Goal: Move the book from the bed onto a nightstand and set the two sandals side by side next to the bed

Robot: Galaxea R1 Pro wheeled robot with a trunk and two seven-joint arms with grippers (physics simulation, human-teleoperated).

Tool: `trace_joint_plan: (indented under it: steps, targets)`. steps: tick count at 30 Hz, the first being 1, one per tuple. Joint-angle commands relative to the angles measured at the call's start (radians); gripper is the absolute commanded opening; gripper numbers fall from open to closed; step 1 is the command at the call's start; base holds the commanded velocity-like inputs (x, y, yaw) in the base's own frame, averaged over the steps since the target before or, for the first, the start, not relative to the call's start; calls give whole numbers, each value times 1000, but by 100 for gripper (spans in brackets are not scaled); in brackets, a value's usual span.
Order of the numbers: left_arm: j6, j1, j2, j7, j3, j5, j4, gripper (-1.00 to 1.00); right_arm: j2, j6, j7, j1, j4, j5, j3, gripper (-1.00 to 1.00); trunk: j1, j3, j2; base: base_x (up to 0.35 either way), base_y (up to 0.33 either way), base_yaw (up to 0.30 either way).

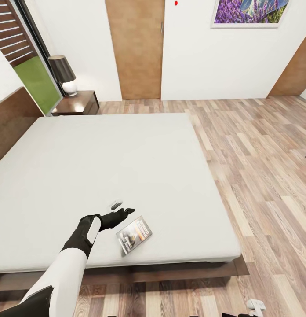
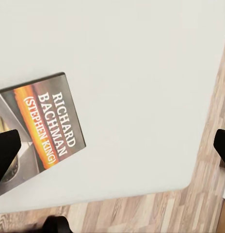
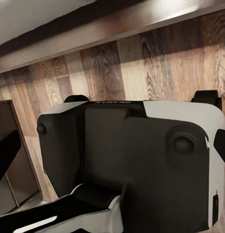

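Head view looks down from above the bed's (image 1: 126, 167) near edge toward the far wall; left wrist view looks close down on the book (image 2: 37, 131), shared with head view; right wrist view faces the robot base (image 3: 127, 170) low over floor.

You face white walls (image 1: 205, 66), a tan door (image 1: 136, 48), a lavender picture (image 1: 249, 12), a lamp (image 1: 65, 74) and wood-plank floor (image 1: 258, 158).
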Motion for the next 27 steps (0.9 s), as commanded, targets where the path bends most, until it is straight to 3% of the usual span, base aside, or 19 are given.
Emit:
trace_joint_plan:
  steps: [1,27]
  targets:
    - [8,-1,-1,-2,7,3,-1,100,1,8,7,-1,-1,8,-8,100,4,-5,-9,0,0,0]
    - [7,-1,-1,-2,7,3,-1,100,1,8,7,-1,-1,8,-8,100,104,-86,-191,0,0,0]
